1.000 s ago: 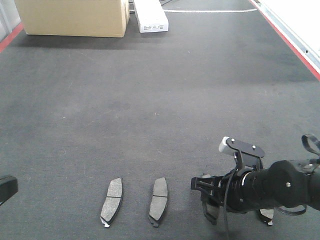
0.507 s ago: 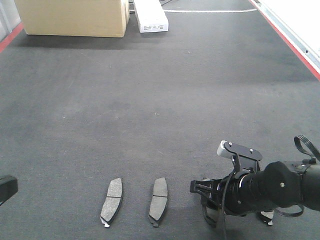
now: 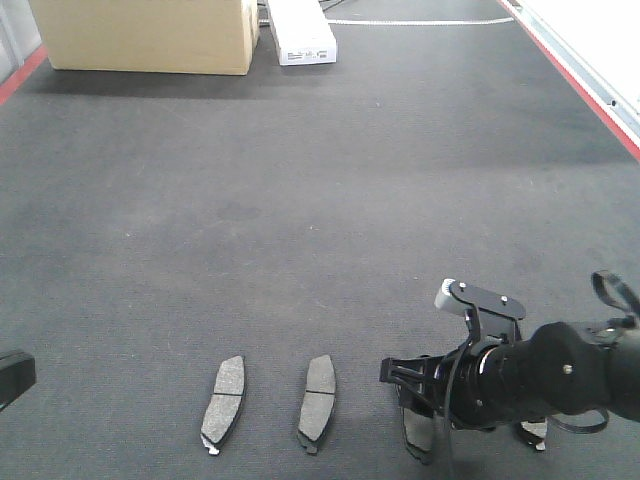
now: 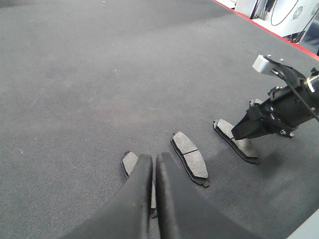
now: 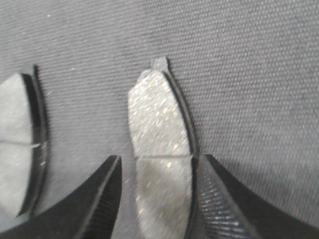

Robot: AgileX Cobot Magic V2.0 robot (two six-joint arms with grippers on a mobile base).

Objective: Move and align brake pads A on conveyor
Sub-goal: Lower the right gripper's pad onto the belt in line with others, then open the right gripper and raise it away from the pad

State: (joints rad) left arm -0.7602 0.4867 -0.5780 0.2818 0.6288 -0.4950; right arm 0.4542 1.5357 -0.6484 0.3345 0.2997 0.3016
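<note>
Since a moment ago the right gripper (image 5: pixel 154 194) has lowered, fingers spread around the third brake pad (image 5: pixel 162 149), now flat on the conveyor (image 3: pixel 300 200) at five o'clock. Left gripper (image 4: pixel 154 184) closed, empty. Four brake pads counted; the fourth (image 3: pixel 535 432) peeks behind the arm.

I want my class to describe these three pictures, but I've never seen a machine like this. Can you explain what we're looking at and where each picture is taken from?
It is a robot with two arms, each ending in a two-fingered gripper. The wide picture looks forward from the robot over a dark conveyor; the other two come from cameras on its wrists. Small grey brake pads lie in a row on the belt. The left gripper hovers with its fingers almost together, holding nothing. The right gripper has its fingers either side of one pad, which lies flat, with a gap showing on one side. A cardboard box sits at the far end.
</note>
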